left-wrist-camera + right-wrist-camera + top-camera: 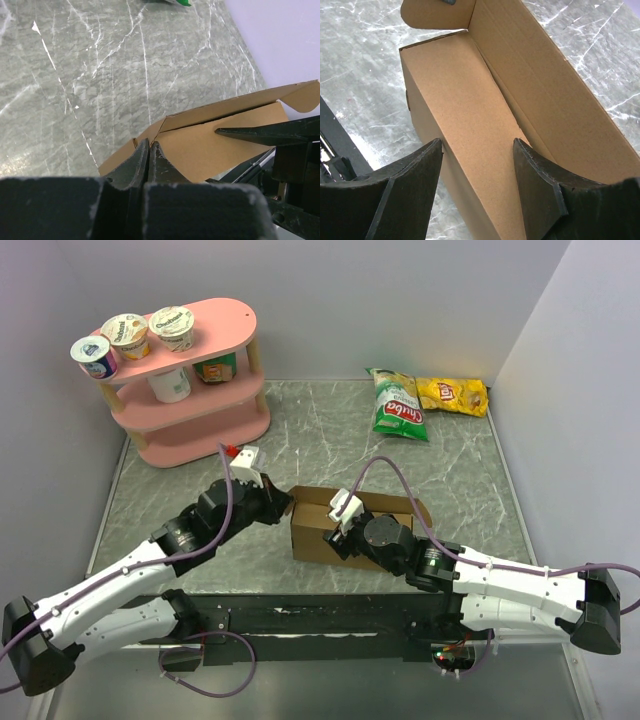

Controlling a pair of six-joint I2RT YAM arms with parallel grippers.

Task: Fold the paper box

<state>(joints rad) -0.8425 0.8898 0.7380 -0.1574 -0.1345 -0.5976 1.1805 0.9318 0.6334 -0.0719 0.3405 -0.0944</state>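
Observation:
The paper box is plain brown cardboard, half formed, standing mid-table with its top open. My left gripper is at the box's left end. In the left wrist view its fingers are pressed together at the box's corner, and a thin cardboard edge runs out from between the tips. My right gripper holds the box. In the right wrist view it is closed on the box, one finger on each side of the brown panel. A rounded end flap stands at the far end.
A pink three-tier shelf with yogurt cups stands at the back left. A green chip bag and a yellow one lie at the back right. Walls close in the table's left, back and right sides.

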